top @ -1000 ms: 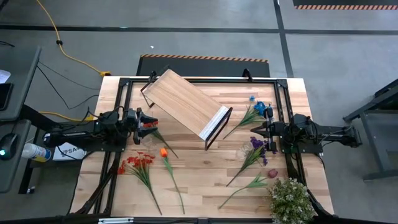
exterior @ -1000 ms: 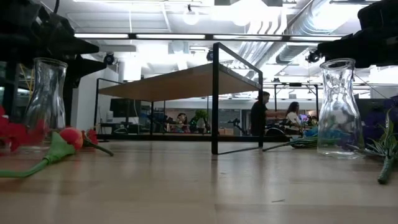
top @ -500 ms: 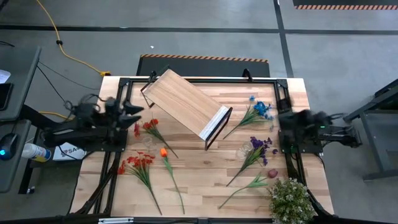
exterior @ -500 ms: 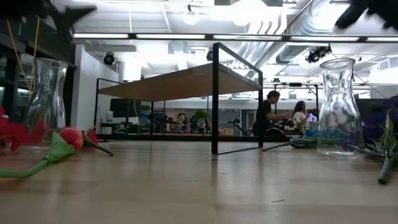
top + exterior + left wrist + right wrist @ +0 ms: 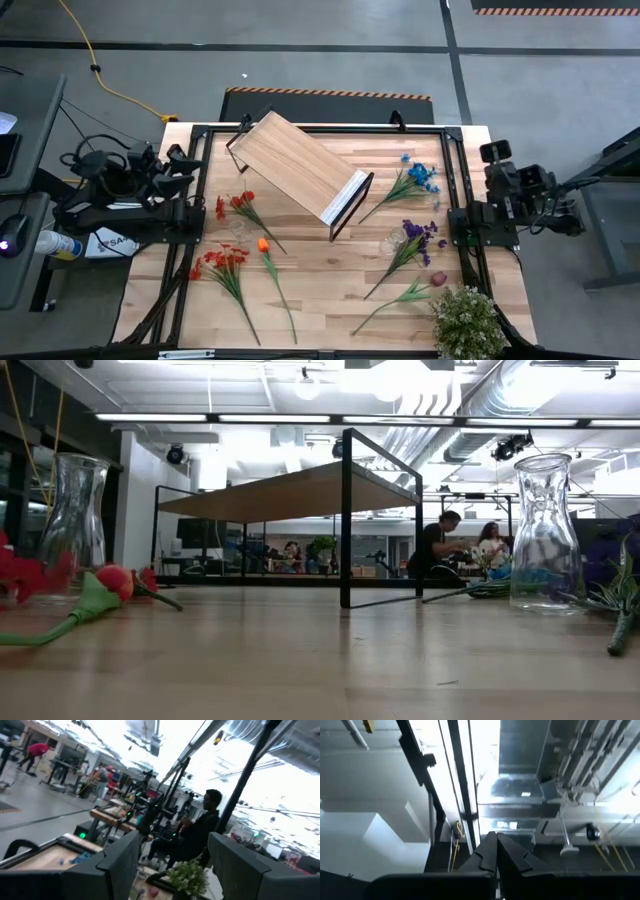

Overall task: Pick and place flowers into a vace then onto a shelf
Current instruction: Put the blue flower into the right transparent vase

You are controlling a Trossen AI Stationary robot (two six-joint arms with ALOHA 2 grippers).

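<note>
On the pale wooden table lie six long green-stemmed artificial flowers: two red sprays, one orange tulip, one blue bloom, one purple bloom and one dark pink rose. There is one light wood shelf with a thin black metal frame, one bushy green plant with tiny whitish blossoms, and two clear glass vases. Two dark robot arms stand at the table's sides, and the low view shows several people in the room behind.
</note>
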